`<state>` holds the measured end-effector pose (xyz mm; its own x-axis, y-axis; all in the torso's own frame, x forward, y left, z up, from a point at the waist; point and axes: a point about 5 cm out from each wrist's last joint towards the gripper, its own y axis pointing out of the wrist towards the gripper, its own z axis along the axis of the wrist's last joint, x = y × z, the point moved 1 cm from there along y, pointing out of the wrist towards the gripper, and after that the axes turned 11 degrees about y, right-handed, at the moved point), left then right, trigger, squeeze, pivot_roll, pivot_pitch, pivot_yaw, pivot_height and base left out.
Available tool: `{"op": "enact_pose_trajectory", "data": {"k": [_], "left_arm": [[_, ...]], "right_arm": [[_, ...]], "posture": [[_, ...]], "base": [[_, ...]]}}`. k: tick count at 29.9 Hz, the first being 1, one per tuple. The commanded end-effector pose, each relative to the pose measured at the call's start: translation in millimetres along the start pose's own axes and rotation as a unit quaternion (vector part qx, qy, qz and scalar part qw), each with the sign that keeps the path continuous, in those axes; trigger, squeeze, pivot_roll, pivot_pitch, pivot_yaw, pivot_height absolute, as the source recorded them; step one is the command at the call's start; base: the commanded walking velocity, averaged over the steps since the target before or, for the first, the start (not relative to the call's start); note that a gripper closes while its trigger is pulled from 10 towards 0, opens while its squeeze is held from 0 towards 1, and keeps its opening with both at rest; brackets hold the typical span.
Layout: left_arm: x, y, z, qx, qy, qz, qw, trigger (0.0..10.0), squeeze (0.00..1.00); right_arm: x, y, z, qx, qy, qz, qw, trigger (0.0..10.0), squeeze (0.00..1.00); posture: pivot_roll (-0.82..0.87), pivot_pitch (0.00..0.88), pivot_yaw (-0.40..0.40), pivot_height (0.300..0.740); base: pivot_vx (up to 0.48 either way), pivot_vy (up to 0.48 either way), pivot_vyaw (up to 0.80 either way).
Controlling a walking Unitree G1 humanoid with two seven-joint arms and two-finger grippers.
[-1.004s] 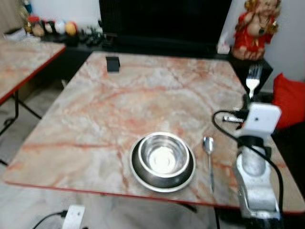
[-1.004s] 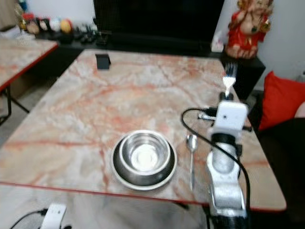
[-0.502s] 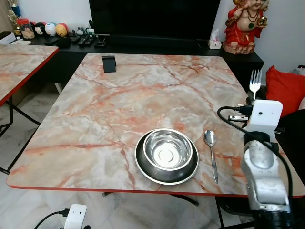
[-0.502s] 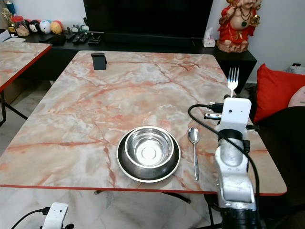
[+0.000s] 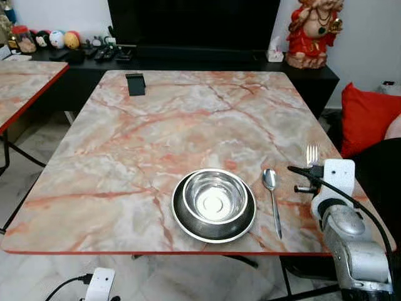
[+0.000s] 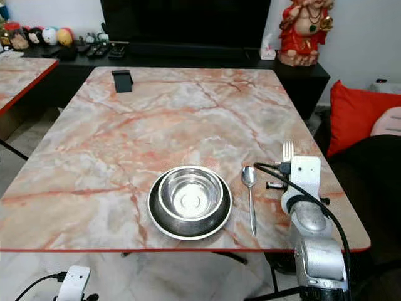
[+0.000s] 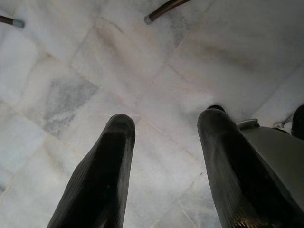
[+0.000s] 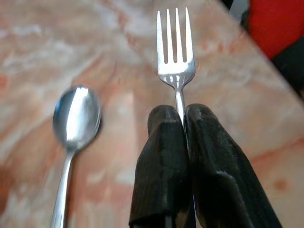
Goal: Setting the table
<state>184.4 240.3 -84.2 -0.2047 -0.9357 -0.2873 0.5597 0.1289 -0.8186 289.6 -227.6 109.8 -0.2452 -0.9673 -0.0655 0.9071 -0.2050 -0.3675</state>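
Observation:
A steel bowl (image 5: 215, 197) sits on a dark steel plate (image 5: 185, 220) near the front edge of the marble table (image 5: 175, 125). A spoon (image 5: 272, 197) lies just right of the plate. My right gripper (image 8: 183, 114) is shut on a fork (image 8: 175, 52), tines pointing away from me, held low over the table right of the spoon. In the eye views the fork (image 5: 311, 154) pokes out beyond the white wrist camera (image 5: 339, 177). My left gripper (image 7: 164, 128) hangs open over the tiled floor.
A small black stand (image 5: 135, 83) is at the table's far left. A red statue (image 5: 310, 31) and a dark TV unit stand behind. A red cushion (image 5: 366, 116) lies right, a second table (image 5: 25, 81) left. My white left wrist camera is above the floor.
My right arm has come down and forward, bringing the fork from well above the table edge to just over the tabletop right of the spoon. The camera view shifted slightly.

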Motion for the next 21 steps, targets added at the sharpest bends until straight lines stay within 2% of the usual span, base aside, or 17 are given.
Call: {"op": "enact_pose_trajectory", "data": {"k": [1, 12, 21], "left_arm": [[0.2, 0.4, 1, -0.003, 0.004, -0.004, 1.0, 10.0, 0.0], [0.3, 0.5, 2, -0.002, 0.006, -0.002, 1.0, 10.0, 0.0], [1.2, 0.6, 2, -0.001, 0.007, -0.003, 1.0, 10.0, 0.0]], "right_arm": [[-1.8, -2.2, 2, -0.005, 0.009, 0.007, 1.0, 10.0, 0.0], [-5.5, 13.9, -6, -0.023, 0.049, 0.014, 0.998, 10.0, 0.0], [-5.7, 26.3, -14, -0.036, 0.028, 0.004, 0.999, 10.0, 0.0]], "posture": [[-0.06, 0.0, -0.011, 0.728], [-0.02, 0.0, -0.025, 0.728], [-0.01, 0.0, -0.029, 0.728]], "base": [[0.0, 0.0, 0.0], [0.0, 0.0, 0.0], [0.0, 0.0, 0.0]]}}
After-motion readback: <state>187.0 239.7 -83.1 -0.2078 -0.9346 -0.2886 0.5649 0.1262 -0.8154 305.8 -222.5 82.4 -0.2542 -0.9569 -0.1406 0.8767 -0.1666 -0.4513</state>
